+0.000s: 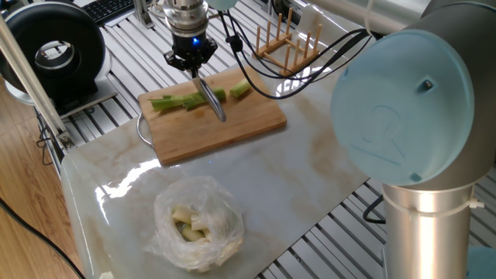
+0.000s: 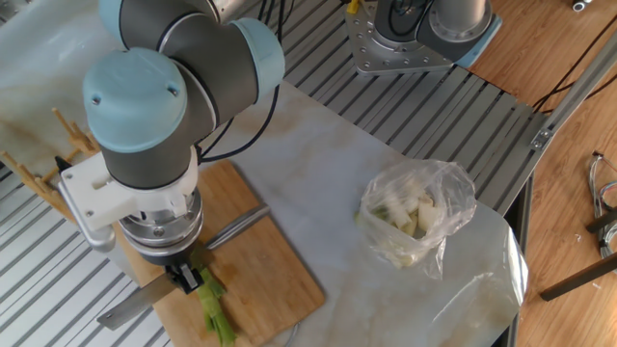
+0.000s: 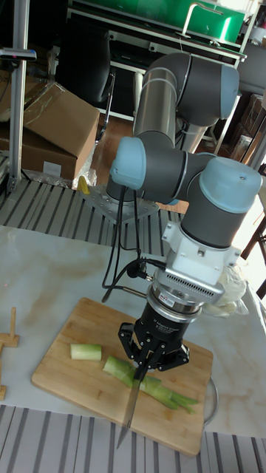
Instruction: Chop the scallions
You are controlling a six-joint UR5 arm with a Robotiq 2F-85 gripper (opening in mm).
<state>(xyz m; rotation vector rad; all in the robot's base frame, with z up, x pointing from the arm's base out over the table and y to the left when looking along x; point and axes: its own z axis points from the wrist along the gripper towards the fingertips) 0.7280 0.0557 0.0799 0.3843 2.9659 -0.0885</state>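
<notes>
One wooden cutting board (image 1: 232, 124) lies on the marble-patterned desk (image 1: 310, 178). On it are the scallions (image 3: 151, 385): one long light-green stalk and one short cut chunk (image 3: 86, 352) lying apart from it near the board's far end. The end effector (image 3: 153, 358) is pinched on the slim metal blade of one knife (image 3: 131, 405), near its handle, and the blade slants across the stalk. One clear, crinkled plastic bag (image 2: 416, 220) of pale whitish pieces sits well apart from the board. One slatted wooden rack (image 1: 288, 37) stands beyond the board.
</notes>
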